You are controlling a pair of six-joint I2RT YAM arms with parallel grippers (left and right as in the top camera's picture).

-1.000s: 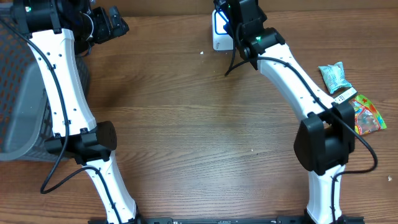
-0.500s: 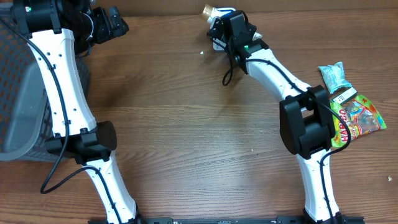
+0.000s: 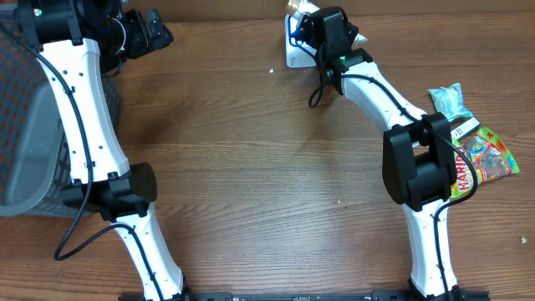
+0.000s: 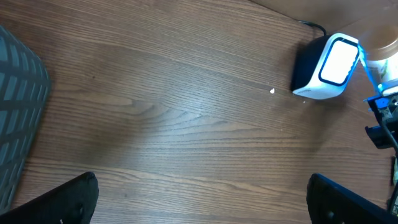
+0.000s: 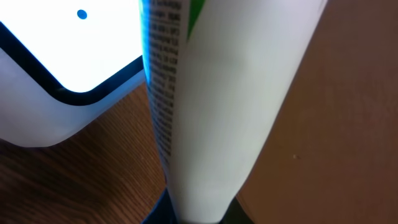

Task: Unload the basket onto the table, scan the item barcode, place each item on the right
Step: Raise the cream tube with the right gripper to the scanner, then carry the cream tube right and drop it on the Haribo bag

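We saw the right gripper clamped on a capped tube, just beside the scanner at 12 o'clock; its fingers were hidden behind it. The left gripper gaped wide, tips cut off.

My left arm and right arm: white tapered links, chunky black joint housings, thin black cables running alongside. Small dark screw holes dot the left link. Green light on the right wrist block. Left fingers black, rounded.
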